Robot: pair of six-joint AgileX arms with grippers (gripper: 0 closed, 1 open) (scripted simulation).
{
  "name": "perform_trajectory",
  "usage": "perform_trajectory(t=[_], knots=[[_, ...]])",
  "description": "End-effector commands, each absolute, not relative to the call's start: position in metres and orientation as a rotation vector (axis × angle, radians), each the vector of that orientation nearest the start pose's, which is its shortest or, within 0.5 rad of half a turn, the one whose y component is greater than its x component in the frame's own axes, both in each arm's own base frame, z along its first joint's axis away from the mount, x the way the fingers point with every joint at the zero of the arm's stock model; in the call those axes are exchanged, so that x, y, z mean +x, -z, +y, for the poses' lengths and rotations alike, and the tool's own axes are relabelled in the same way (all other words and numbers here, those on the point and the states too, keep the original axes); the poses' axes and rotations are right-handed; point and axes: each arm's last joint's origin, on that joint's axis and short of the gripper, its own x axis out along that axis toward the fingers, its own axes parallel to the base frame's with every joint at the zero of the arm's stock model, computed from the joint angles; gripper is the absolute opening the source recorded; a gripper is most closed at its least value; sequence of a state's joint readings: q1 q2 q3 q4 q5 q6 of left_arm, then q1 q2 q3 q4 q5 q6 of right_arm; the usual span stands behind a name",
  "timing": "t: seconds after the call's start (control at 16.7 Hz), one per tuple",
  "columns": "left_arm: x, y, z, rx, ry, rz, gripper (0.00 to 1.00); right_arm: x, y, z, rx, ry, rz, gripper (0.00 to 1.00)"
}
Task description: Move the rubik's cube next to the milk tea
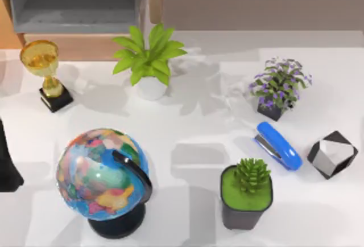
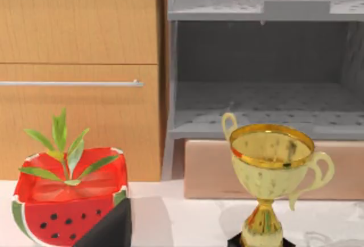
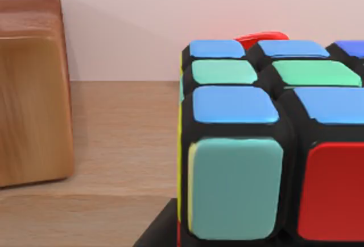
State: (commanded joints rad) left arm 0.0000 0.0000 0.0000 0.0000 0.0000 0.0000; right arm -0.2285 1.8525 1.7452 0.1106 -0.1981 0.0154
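Left arm: parked at the table's left edge (image 1: pixel 8 161); whether its fingers are apart I cannot tell.
Trophy (image 1: pixel 46 73): far left, unrelated.
Globe (image 1: pixel 102 173): near left, bulky obstacle.
Rubik's cube (image 3: pixel 267 144): right up against the right wrist camera, above a wooden surface (image 3: pixel 108 144).
Handling: likely light, rigid, slick-faced; pinch two opposite flat faces, centred.
Right gripper: grip state I cannot tell.
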Motion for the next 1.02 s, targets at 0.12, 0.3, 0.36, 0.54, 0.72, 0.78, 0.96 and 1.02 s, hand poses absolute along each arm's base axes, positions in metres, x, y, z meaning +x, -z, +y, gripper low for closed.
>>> perform_trajectory(t=[0.12, 0.3, 0.36, 0.54, 0.72, 0.78, 0.96, 1.02], knots=[[0.106, -0.16, -0.001, 0.0, 0.0, 0.0, 1.0, 0.439, -0.387, -0.089, 0.0, 0.01, 0.0, 0.0], [0.106, -0.16, -0.001, 0.0, 0.0, 0.0, 1.0, 0.439, -0.387, -0.089, 0.0, 0.01, 0.0, 0.0], [0.106, -0.16, -0.001, 0.0, 0.0, 0.0, 1.0, 0.439, -0.387, -0.089, 0.0, 0.01, 0.0, 0.0], [0.106, -0.16, -0.001, 0.0, 0.0, 0.0, 1.0, 0.438, -0.388, -0.09, 0.001, 0.012, -0.001, 0.0], [0.106, -0.16, -0.001, 0.0, 0.0, 0.0, 1.0, 0.438, -0.394, -0.09, 0.001, 0.012, -0.002, 0.0], [0.106, -0.16, -0.001, 0.0, 0.0, 0.0, 1.0, 0.438, -0.397, -0.09, 0.001, 0.012, -0.002, 0.0], [0.106, -0.16, -0.001, 0.0, 0.0, 0.0, 1.0, 0.438, -0.398, -0.09, 0.001, 0.012, -0.002, 0.0], [0.106, -0.16, -0.001, 0.0, 0.0, 0.0, 1.0, 0.437, -0.399, -0.09, 0.002, 0.011, -0.004, 0.0]])
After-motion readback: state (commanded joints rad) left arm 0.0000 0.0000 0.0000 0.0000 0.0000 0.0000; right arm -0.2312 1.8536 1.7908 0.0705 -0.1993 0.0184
